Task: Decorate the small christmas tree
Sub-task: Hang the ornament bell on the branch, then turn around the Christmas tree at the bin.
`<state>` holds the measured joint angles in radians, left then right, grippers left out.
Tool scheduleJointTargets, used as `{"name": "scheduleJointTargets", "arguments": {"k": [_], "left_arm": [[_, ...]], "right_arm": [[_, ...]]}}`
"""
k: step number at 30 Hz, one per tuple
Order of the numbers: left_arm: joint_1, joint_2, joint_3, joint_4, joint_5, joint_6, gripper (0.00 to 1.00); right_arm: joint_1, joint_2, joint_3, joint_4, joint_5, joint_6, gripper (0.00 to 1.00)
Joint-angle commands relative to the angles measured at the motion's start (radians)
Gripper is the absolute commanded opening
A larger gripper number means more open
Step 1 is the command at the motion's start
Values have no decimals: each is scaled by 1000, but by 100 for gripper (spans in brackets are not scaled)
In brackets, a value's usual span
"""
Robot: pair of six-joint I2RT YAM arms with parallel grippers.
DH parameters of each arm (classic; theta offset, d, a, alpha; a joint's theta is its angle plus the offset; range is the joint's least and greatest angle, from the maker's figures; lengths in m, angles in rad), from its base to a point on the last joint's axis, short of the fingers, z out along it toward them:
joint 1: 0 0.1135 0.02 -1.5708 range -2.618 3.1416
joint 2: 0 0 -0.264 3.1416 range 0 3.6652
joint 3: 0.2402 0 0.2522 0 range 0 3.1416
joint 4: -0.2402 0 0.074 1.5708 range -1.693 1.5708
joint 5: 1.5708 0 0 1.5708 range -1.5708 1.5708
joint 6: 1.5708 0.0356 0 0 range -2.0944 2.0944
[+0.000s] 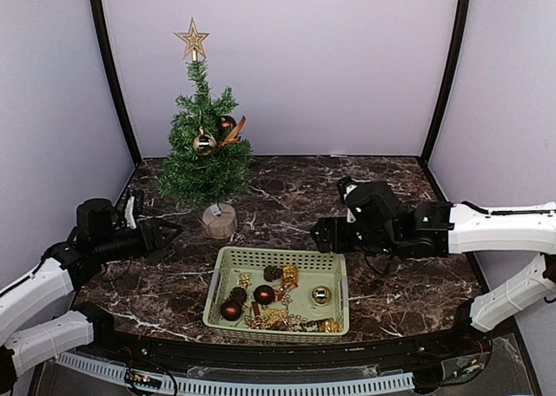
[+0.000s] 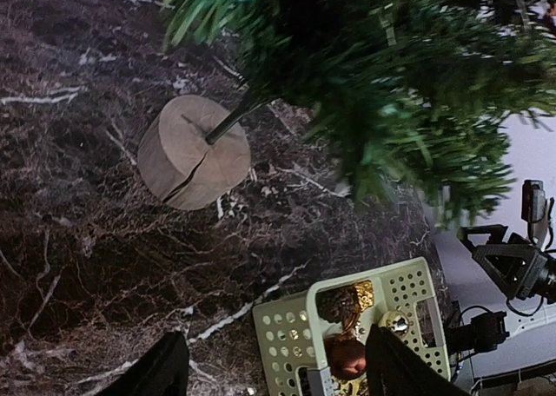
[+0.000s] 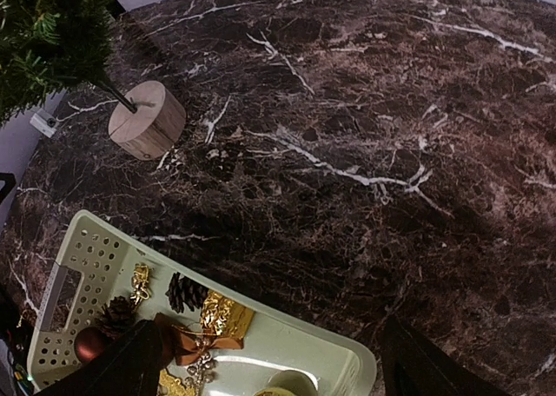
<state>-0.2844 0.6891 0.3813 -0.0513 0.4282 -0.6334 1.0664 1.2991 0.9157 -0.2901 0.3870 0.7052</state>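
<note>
Small christmas tree (image 1: 204, 153): standing upright on its stump at the tabletop's (image 1: 391, 188) rear left, just behind the basket (image 1: 278, 251), wearing a star (image 1: 192, 40) and baubles (image 1: 205, 142). Left tool (image 1: 172, 233), right tool (image 1: 318, 234): both hanging spread and empty, flanking the basket, probably readying for its ornaments (image 1: 264, 294).

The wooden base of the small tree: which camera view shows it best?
The left wrist view: the wooden base is large there, its crack and the trunk clear. The right wrist view shows it smaller, upper left; the top view, small under the branches.
</note>
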Motion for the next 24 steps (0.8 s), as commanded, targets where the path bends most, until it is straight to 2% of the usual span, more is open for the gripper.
{"name": "scheduleJointTargets", "arguments": {"k": [1,5,8,12,19,24], "left_arm": [[5,104,-75,255,11,-90,72],[46,225,-99,397,-19,-117,70],[133,325,-126,583,34,-166,67],[190,528,-84,721,91,-172,62],[216,750,21,803,119,-132,54],[216,890,107,843,159,-130,50]], "right_arm": [[-36,-30,-53,154,-59,86,87],[-84,65,-5,226,-107,45,85],[-119,169,53,284,-157,8,79],[-163,302,143,391,-248,-12,72],[-199,570,383,450,-381,-2,56],[-217,713,500,483,-476,43,49]]}}
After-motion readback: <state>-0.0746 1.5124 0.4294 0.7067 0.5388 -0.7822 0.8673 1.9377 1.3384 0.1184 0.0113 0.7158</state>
